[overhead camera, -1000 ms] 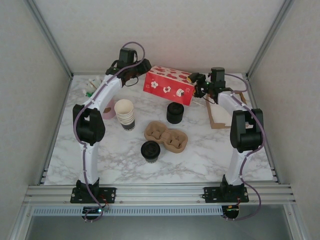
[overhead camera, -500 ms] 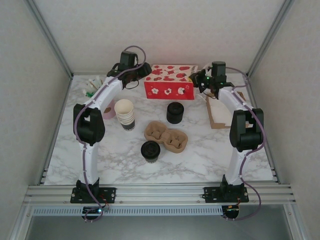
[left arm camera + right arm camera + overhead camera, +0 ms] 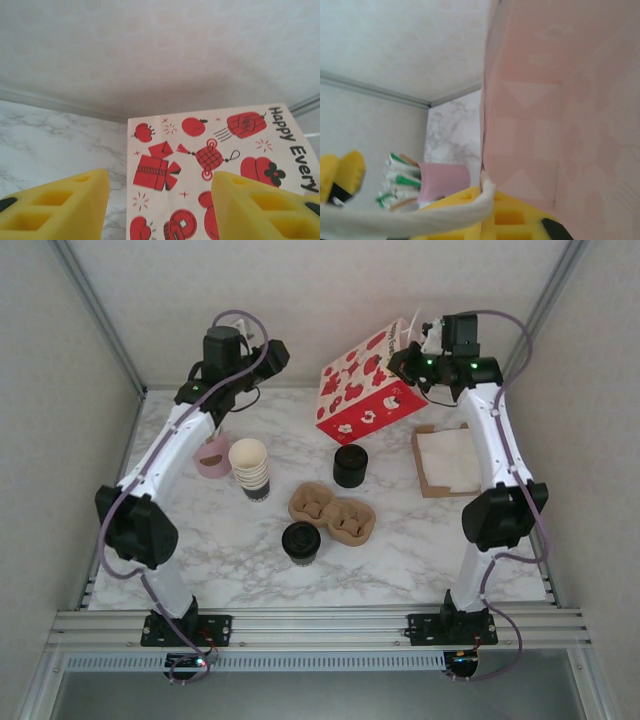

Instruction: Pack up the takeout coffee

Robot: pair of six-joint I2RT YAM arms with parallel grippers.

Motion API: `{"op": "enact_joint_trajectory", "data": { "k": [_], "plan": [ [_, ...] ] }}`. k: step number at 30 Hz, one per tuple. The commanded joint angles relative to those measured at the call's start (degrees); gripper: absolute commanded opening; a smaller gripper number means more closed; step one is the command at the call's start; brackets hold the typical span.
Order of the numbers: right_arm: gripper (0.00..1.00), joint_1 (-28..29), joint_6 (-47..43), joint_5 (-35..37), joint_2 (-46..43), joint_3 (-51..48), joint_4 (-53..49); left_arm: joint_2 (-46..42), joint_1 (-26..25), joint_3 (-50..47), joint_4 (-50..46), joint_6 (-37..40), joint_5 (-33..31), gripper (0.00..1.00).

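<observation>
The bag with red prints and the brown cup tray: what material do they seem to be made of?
Bag: likely matte paper, printed red on white; it keeps flat faces and sharp folded edges. Tray: probably moulded paper pulp, dull brown and unglazed, with soft rounded cup wells.

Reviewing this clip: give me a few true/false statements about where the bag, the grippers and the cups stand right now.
1. The right gripper holds the red-and-white bag tilted. True.
2. The takeout coffee sits in the cardboard carrier. False: it stands on the table beside the carrier.
3. The left gripper is clamped on the bag. False: it is open and apart from the bag.
4. The stack of lidless cups stands left of the carrier. True.
</observation>
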Motion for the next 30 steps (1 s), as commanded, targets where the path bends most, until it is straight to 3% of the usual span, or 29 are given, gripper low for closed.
{"op": "enact_joint_trajectory", "data": {
  "k": [1, 11, 19, 30],
  "plan": [
    [0.00, 2.4, -12.9, 6.4, -6.6, 2.5, -17.2, -3.7, -0.8, -3.9, 1.1, 1.6, -1.4, 0.57],
    [0.00, 5.6, -21.1, 25.2, -21.3, -0.9, -31.1, -10.6, -1.2, -12.1, 2.0, 2.2, -2.1, 0.57],
    [0.00, 6.4, -25.6, 29.0, -25.5, -9.4, -33.2, -12.4, -2.9, -16.4, 3.4, 2.2, -2.9, 0.57],
    [0.00, 14.9, -27.9, 36.5, -23.7, -17.9, -26.8, -13.0, -4.2, -19.5, 3.7, 2.7, -4.4, 0.57]
  ]
}}
